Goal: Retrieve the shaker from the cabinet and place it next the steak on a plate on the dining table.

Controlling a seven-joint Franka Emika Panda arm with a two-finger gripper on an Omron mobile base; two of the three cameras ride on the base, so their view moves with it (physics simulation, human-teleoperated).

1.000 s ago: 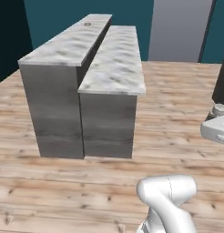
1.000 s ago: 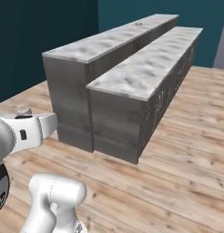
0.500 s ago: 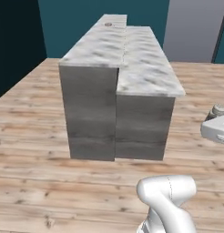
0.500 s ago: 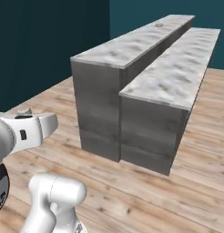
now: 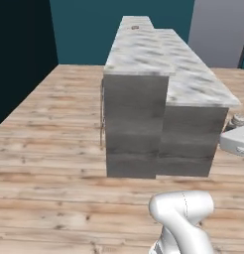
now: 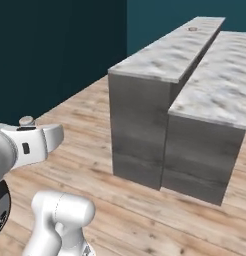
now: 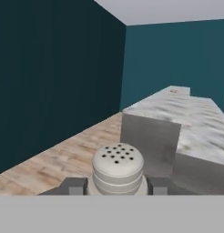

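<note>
Shaker (image 7: 118, 169), ribbed pale cylinder with perforated domed cap, sits clamped in the gripper (image 7: 117, 185) facing the marble-topped dining table (image 7: 159, 109).

floor (image 5: 54, 149): pale wood planks, lower half of both base views | island (image 5: 193, 89): lower marble-topped block, right of frame, side touching the taller one | walls (image 5: 89, 30): teal, across the top | panel (image 5: 218, 30): grey, upper right

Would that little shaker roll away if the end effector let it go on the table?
The shaker looks rigid and squat, so upright it would probably stay put. Its round ribbed body could roll if tipped sideways. The domed, holed cap suggests it might spill when tilted.
</note>
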